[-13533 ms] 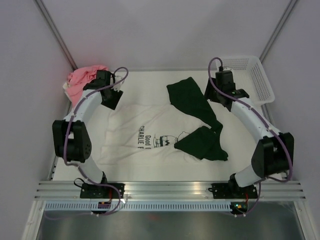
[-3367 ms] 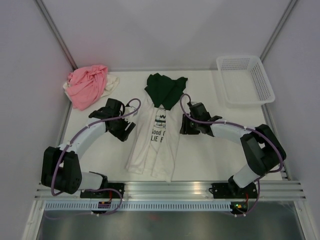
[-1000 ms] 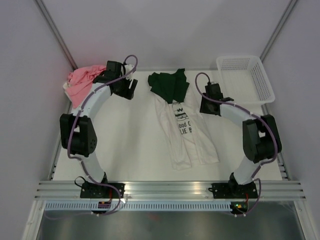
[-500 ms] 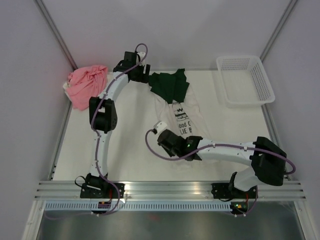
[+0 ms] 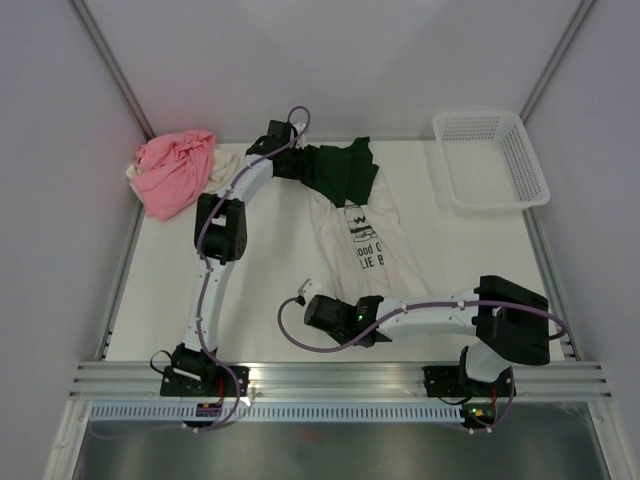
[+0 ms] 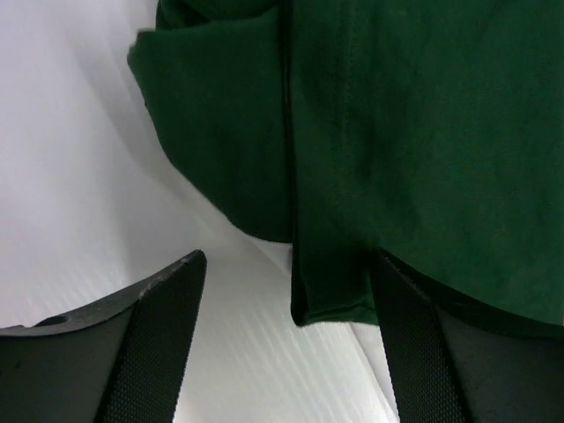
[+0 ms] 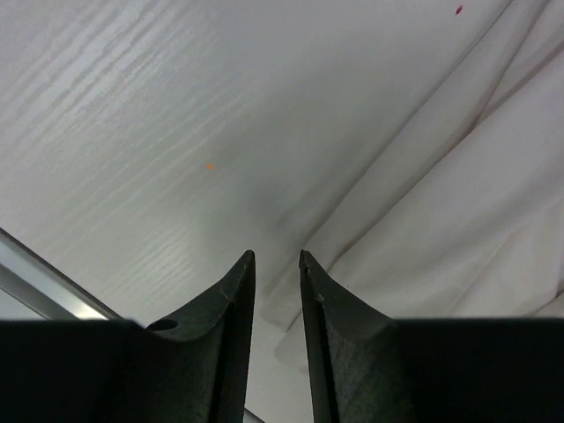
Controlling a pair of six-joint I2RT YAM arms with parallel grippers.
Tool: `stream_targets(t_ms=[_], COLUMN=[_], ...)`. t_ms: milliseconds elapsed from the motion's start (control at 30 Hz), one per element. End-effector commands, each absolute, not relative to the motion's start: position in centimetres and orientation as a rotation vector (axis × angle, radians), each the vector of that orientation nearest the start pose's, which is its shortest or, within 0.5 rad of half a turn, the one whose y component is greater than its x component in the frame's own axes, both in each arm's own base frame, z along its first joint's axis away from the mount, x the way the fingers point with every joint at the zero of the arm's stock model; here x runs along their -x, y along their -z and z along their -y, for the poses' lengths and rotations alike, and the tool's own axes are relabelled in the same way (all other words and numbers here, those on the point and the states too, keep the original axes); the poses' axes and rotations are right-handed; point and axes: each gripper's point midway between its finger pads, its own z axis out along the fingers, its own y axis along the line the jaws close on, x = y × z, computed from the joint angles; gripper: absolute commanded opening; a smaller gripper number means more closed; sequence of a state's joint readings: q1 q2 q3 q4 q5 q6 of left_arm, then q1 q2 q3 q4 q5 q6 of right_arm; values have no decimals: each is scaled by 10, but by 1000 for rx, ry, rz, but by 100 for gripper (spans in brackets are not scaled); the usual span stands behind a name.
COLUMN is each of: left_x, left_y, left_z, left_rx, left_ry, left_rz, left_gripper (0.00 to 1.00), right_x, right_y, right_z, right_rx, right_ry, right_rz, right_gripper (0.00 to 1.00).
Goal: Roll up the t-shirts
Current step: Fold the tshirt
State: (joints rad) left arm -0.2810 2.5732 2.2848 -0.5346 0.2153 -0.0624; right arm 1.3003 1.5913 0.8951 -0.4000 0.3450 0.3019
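The white printed t-shirt [image 5: 368, 250] lies folded into a long strip on the table [image 5: 260, 280]. Its dark green sleeves lie folded over its far end. The pink t-shirt [image 5: 172, 172] and the cream one [image 5: 224, 164] are heaped at the far left. My left gripper [image 5: 296, 160] is open wide at the green sleeves' left edge, and the green hem [image 6: 335, 300] hangs between its fingers [image 6: 163, 326]. My right gripper [image 5: 368, 332] is low at the white shirt's near end, its jaws a narrow gap apart over the shirt's corner [image 7: 291, 304], holding nothing.
A white mesh basket [image 5: 490, 160] stands at the far right corner. The aluminium rail [image 5: 340, 375] runs along the near edge, just behind my right gripper. The right arm lies across the near side of the table.
My left gripper has moved right to the green sleeves' edge. My right gripper has dropped toward the near edge, down to the white shirt's near corner.
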Motion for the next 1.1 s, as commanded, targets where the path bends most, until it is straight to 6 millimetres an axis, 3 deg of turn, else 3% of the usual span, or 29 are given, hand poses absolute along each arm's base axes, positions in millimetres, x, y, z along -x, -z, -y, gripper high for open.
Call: stream_targets(t_ms=[0,233,333,367,467,700,767,867,1000,1067], left_x=[-603,-606,-605,-604,-604,-603,-604,-605,-608,-610], left_y=[-36,-34,-35,-34,-34,-35,-36,-37,-39,-40], left_z=[220,213,214,214,216,219,219,219,217,212], left_rx=[-279,-225,-226,-228,-236,-251,-251,-252,-245,-232], left_ry=[477,428,436,440,454,469,470,467,450,428], left_rz=[-2376,-2386,-2386,-2388,-2386,-2382,-2379,-2374,-2365,-2361], left_gripper=[79,75,64,55,45,38,30,19,4,2], right_x=[-132,-135,-136,-136,-133,-127,-127,-123,-116,-108], right_y=[-21,-40,-52,-53,-44,-25,-20,-10,-6,-6], right_z=[-289,-284,-285,-285,-284,-286,-279,-277,-279,-280], right_rx=[1105,1061,1043,1047,1062,1075,1075,1100,1147,1186], right_ry=[-46,-37,-50,-54,-61,-102,-74,-75,-96,-144], right_rz=[-2335,-2319,-2303,-2302,-2308,-2329,-2335,-2351,-2374,-2394], right_gripper=[34,34,33,33,33,31,29,22,1,0])
